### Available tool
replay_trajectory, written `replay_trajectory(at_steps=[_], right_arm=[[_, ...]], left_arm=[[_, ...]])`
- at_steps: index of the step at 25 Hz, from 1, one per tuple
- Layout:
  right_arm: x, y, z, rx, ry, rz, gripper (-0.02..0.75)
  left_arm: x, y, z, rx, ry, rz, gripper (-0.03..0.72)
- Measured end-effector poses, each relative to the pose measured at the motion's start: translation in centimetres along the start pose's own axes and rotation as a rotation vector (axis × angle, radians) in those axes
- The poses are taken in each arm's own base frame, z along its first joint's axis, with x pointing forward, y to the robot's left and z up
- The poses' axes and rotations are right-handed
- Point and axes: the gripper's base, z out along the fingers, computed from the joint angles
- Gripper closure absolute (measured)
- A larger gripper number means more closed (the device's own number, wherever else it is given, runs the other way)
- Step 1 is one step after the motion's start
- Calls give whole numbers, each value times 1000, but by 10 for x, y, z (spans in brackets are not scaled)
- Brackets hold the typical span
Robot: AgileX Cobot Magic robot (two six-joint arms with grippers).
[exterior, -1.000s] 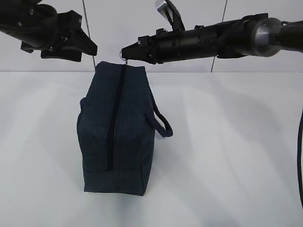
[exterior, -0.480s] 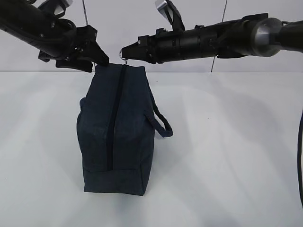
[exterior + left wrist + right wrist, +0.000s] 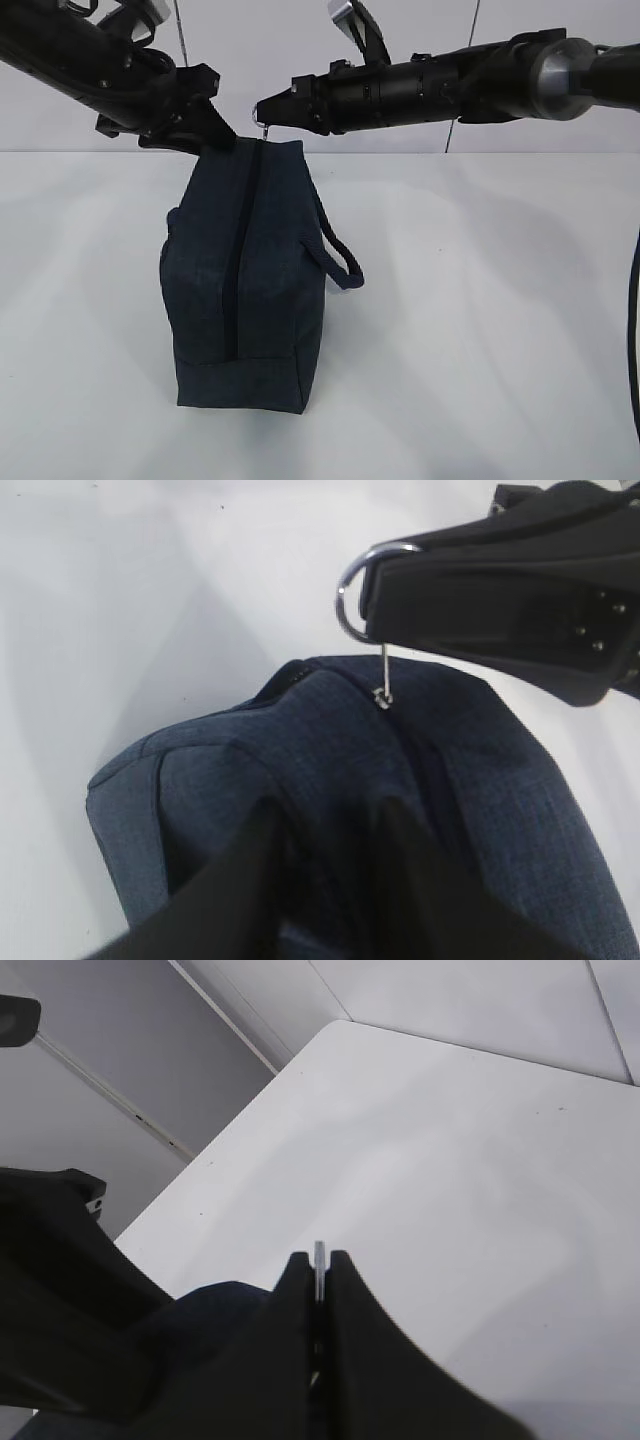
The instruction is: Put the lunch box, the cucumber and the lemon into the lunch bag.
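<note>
The navy lunch bag (image 3: 245,280) stands on the table with its zipper (image 3: 243,230) closed. My right gripper (image 3: 262,108) is above the bag's far top end, shut on the silver ring zipper pull (image 3: 350,590). The ring's edge shows between its tips (image 3: 319,1258). My left gripper (image 3: 215,135) sits on the bag's far top-left corner. Its two dark fingers (image 3: 250,880) straddle and press a ridge of the bag's fabric (image 3: 330,760). The lunch box, the cucumber and the lemon are out of view.
A loop handle (image 3: 340,262) hangs off the bag's right side. The white table (image 3: 480,300) spreads around the bag, with a pale wall behind it. A black cable (image 3: 633,330) runs down the right edge.
My left gripper came down and to the right onto the bag's far top corner, and its jaws narrowed on the fabric. The bag's left side shifted slightly. The right gripper stayed put.
</note>
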Motion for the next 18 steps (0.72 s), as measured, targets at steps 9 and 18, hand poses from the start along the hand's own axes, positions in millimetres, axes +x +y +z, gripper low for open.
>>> replay_trajectory(at_steps=[9,18], right_arm=[[0,0,0,0,0,18,718],[1,3,-2,-53,15,41,718]], left_arm=[[2,-4,3,7,12,56,649],[4,-12,1,14,32,134,652]])
